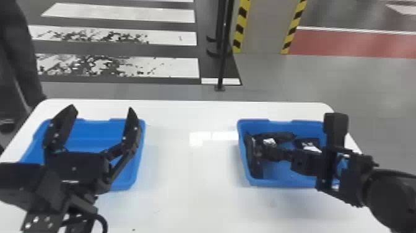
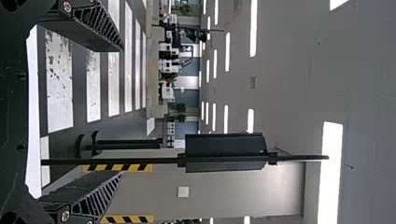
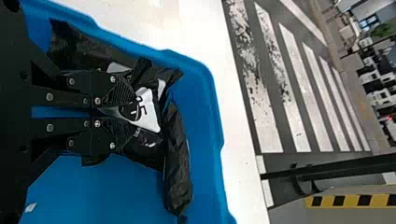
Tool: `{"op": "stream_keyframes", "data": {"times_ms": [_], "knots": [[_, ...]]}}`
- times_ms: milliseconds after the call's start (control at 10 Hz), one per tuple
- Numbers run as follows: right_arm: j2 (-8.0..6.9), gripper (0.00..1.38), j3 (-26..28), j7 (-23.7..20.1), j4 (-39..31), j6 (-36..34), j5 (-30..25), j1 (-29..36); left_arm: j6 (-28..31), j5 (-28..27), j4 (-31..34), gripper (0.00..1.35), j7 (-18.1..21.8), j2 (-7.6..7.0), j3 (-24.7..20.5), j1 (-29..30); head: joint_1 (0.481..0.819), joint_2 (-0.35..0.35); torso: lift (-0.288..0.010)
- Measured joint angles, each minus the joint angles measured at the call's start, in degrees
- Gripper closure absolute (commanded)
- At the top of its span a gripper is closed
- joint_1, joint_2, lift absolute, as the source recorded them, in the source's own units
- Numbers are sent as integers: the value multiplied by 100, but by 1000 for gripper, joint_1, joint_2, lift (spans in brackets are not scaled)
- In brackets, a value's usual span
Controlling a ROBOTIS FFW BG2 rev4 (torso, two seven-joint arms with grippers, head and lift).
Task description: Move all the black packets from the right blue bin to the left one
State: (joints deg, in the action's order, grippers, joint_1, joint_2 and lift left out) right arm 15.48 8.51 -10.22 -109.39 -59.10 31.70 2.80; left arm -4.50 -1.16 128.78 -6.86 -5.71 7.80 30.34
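With our right gripper point(image 3: 129, 111) we pinch a packet point(image 3: 150, 112) between the fingers, amid other packets point(image 3: 176, 163) in the right bin point(image 1: 278, 183). We should lift straight and slowly, shedding neighbours, then clear the rim towards the left bin point(image 1: 93, 131), where our left gripper point(image 1: 101, 109) hangs, fingers spread.
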Motion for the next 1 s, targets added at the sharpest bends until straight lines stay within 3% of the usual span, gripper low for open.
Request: {"op": "stream_keyframes", "data": {"times_ms": [400,700,1000], "knots": [[-111,1119,272,-209,-908,460,220,602,-64,77,-19,98,0,9,0,2,695,-62,-140],[-84,1119,-48,-1099,-324,2254,409,480,-386,367,-137,98,31,25,40,-29,695,-26,-140],[29,1119,-812,-1281,39,3303,838,314,-361,1191,-177,107,343,-29,299,-193,692,4,-140]]}}
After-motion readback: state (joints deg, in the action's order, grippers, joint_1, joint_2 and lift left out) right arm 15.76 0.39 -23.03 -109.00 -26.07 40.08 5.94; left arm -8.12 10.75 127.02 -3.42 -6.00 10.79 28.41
